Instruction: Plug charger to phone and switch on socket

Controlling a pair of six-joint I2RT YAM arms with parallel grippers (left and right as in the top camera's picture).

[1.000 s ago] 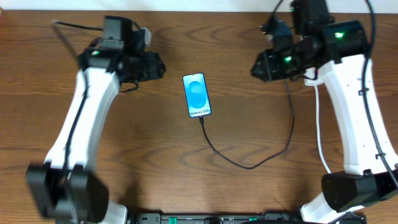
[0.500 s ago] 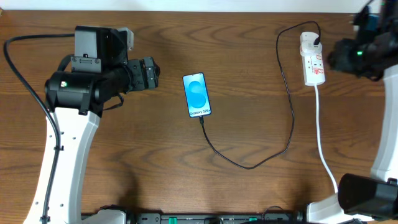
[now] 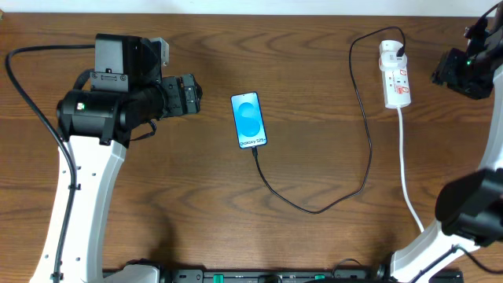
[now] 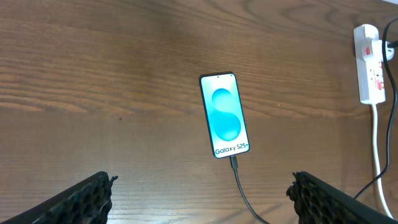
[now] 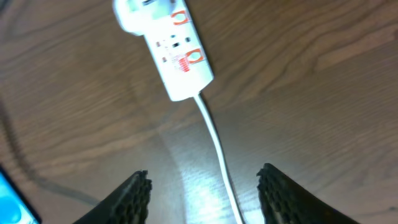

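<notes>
The phone [image 3: 249,120] lies flat mid-table with its light-blue screen up; it also shows in the left wrist view [image 4: 224,115]. The black charger cable [image 3: 314,209] runs from the phone's lower end in a loop up to the socket [image 3: 395,75], a white power strip at the back right, also in the right wrist view [image 5: 171,46]. The plug tip sits in the phone's port [image 4: 234,163]. My left gripper [image 3: 192,94] is open and empty, left of the phone. My right gripper [image 3: 444,72] is open and empty, just right of the socket.
The socket's thick white cord [image 3: 406,169] runs down the right side toward the front edge, and shows in the right wrist view [image 5: 217,149]. The table [image 3: 157,196] is dark brown wood. Both arm bases stand at the front corners.
My right arm has swung off the socket to the far right, uncovering it. My left arm pulled back to the left a second ago and has since held still.
</notes>
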